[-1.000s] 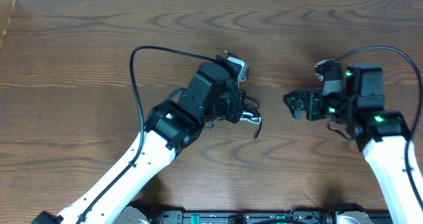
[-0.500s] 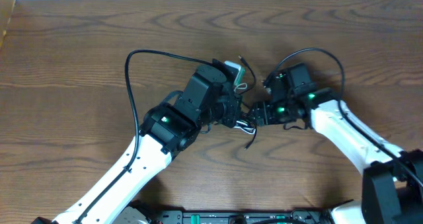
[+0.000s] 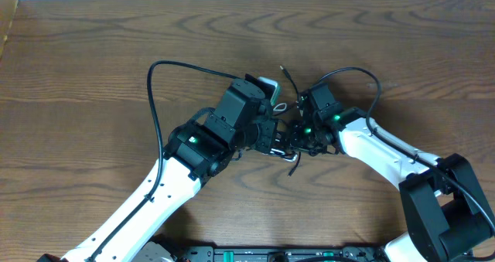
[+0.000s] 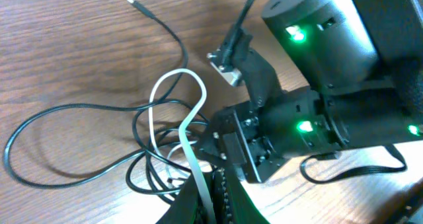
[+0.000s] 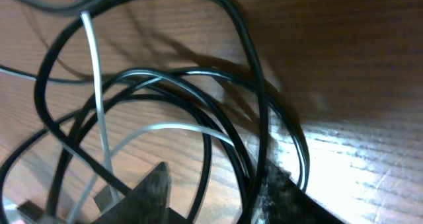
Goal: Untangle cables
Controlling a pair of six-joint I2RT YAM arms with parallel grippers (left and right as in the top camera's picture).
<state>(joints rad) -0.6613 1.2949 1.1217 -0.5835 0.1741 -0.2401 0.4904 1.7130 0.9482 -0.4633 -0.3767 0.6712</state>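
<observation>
The right hand (image 5: 215,184) has come in from the side to the tangle in the middle of the counter (image 3: 93,45), open, with black cable (image 5: 251,65) loops between its fingers. The left hand (image 4: 210,197) looks pinched shut on the white cable (image 4: 192,161), so pulling them apart can start

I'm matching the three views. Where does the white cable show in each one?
Overhead: white cable, a small loop at picture centre.
Left wrist: tall loop, centre-left.
Right wrist: pale strand running down the left side.
Shared landmark: the black cable tangled with it.
</observation>
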